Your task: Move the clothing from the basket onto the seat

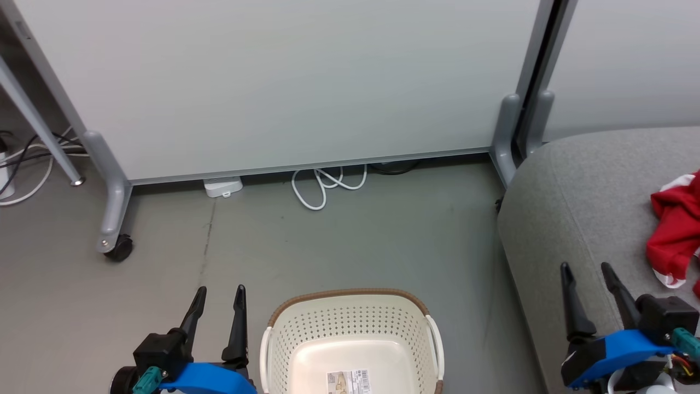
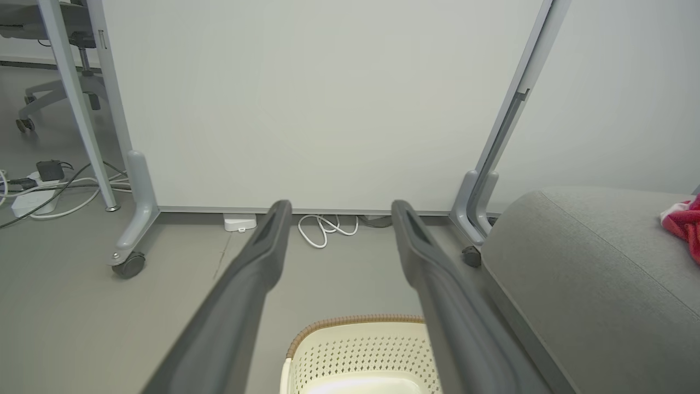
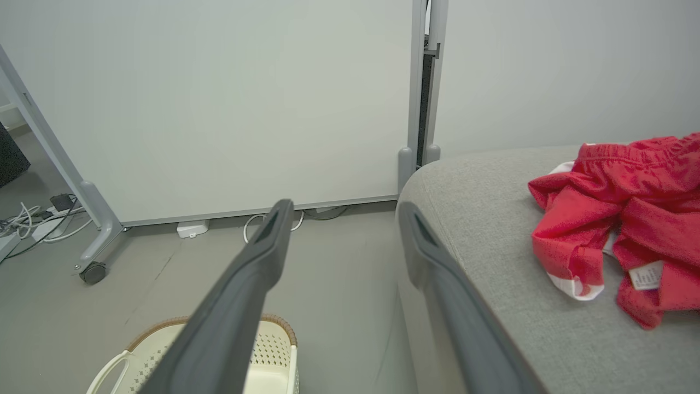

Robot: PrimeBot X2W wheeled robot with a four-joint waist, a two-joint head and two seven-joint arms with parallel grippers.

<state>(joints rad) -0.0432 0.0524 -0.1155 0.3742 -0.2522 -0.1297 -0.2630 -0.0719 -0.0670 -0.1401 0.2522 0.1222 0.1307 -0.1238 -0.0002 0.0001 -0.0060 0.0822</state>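
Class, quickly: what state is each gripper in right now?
Left gripper: open, holding nothing.
Right gripper: open, holding nothing.

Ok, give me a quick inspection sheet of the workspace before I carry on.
Surface: plain grey floor.
Job's things: basket on the floor, only a label showing inside; red clothing lying on the grey seat.
Clutter: small white box under the panel.
Grippers: left gripper and right gripper both open, holding nothing.
Cables: white cable looped by the panel; more cables at far left.
Surroundings: the panel stands on a wheel.
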